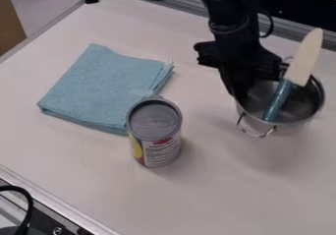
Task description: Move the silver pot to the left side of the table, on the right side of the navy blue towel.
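Camera view: the silver pot is held by the rim in the gripper. Rigid, slick and probably light, it suits a rim pinch; the knife inside may shift.

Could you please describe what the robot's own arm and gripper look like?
The robot arm is black all over, built of chunky, angular segments, with a thin black cable looping out at one side. The black gripper has a broad, blocky crosspiece and narrows towards its lower end. I can't make out any markings on either.
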Controlling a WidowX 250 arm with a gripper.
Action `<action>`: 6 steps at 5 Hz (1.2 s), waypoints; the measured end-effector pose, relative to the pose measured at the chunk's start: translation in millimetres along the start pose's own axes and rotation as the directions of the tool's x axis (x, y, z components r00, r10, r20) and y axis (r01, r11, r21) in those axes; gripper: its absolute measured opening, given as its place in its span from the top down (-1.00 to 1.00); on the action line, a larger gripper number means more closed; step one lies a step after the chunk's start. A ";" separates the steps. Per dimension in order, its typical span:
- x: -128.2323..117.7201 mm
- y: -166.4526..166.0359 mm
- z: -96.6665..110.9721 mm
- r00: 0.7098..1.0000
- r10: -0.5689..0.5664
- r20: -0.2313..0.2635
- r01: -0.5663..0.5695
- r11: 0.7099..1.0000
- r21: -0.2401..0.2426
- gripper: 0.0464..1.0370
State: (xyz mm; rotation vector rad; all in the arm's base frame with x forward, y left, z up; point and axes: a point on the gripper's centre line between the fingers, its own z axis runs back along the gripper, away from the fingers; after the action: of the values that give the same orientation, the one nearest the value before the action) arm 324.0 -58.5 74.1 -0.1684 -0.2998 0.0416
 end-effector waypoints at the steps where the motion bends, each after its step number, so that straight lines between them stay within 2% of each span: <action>1: 22.1 12.9 8.2 0.981 0.184 0.068 -0.185 0.983 0.015 0.98; 2: 32.3 26.3 6.0 0.915 0.381 0.136 -0.387 0.922 0.020 0.98; 3: 36.0 37.4 -2.4 0.811 0.556 0.182 -0.570 0.821 0.029 0.98; 4: 38.7 47.7 -8.9 0.713 0.667 0.219 -0.691 0.721 0.052 0.98; 6: 36.6 55.4 -17.3 0.628 0.733 0.260 -0.770 0.634 0.071 0.98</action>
State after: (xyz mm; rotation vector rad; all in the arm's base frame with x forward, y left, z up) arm 363.2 -4.2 59.0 -0.1021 -0.4175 0.9476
